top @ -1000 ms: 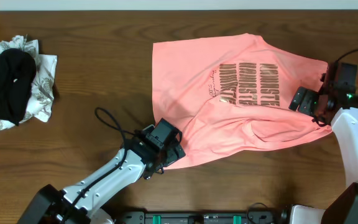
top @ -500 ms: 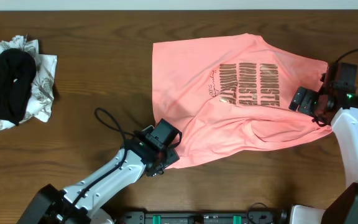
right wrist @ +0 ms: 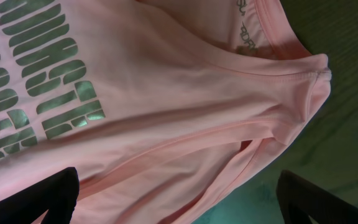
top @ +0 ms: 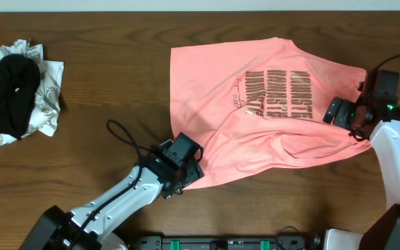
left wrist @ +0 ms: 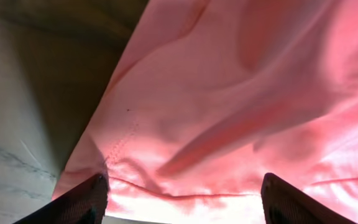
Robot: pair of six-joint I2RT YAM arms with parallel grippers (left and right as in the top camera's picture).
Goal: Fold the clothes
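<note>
Though the left gripper (top: pixel 192 170) is at the near corner of the salmon-pink fabric T-shirt with dark block lettering (top: pixel 255 132), its jaws stand spread, pinching nothing. The right gripper (top: pixel 337 112) hangs released by the collar. The shirt lies unmoved and rumpled on the dark wooden tabletop (top: pixel 117 83), so folding seems not yet begun.

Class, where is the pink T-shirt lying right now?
Overhead, the pink T-shirt lies right of centre, between the left tool and the right tool.

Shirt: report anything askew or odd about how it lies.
The shirt is not flat. Its lower half is bunched into diagonal folds near the left gripper, and the collar end is creased beside the right gripper. No damage shows.
</note>
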